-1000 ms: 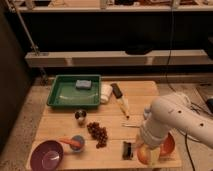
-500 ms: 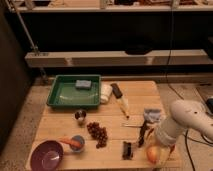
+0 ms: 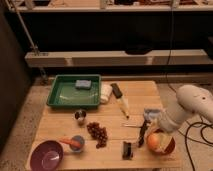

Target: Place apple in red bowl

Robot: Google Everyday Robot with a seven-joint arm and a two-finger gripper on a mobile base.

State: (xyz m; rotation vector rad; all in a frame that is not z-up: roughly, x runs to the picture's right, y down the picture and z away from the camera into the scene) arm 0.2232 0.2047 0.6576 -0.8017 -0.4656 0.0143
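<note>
The apple (image 3: pixel 154 141) is yellow-orange and sits at the left rim of the red bowl (image 3: pixel 169 146), near the table's front right corner. Whether it rests inside or is held just over the bowl I cannot tell. My gripper (image 3: pixel 144 129) hangs from the white arm (image 3: pixel 192 102), which reaches in from the right. The gripper is right beside the apple, at its upper right and close to touching it.
A green tray (image 3: pixel 62 95) with a blue sponge (image 3: pixel 83 83) stands at the back left, a white cloth (image 3: pixel 106 93) beside it. Grapes (image 3: pixel 97 133), a blue bowl (image 3: pixel 77 145) with a carrot (image 3: pixel 68 141), a purple bowl (image 3: pixel 46 155), a small can (image 3: pixel 80 116) and a dark object (image 3: pixel 128 149) lie in front.
The arm has swung up and to the right, uncovering the apple and bowl. The apple now shows a little higher in the view.
</note>
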